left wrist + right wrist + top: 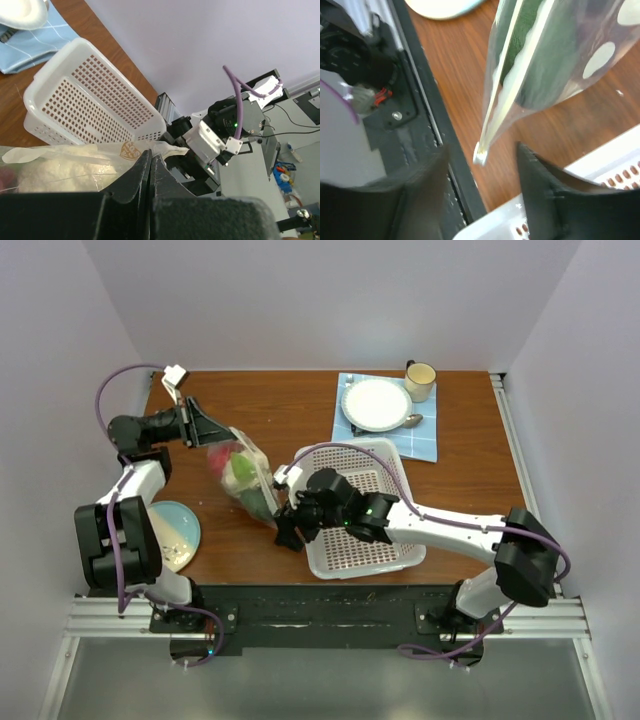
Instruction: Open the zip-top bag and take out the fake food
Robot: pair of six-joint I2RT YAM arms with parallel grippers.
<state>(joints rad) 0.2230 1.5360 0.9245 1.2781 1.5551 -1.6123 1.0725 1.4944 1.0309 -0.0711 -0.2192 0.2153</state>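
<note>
Pinching tight on one edge of the film, the left hand (151,161) is being used to hold the zip-top bag (248,478) up off the worktop (290,405), apparently so that the zip end is being offered to the right hand (482,162). That hand is being held released, jaws apart astride the zip's end, grasping nothing. The fake food (238,470) is being carried inside the bag, beside the white basket (365,540).

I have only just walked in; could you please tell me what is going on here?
The left end effector is shut on one end of the clear, dotted zip-top plastic bag. The right end effector stands open at the bag's zip edge, not gripping it. The red and green plastic toy food is inside the bag.
</note>
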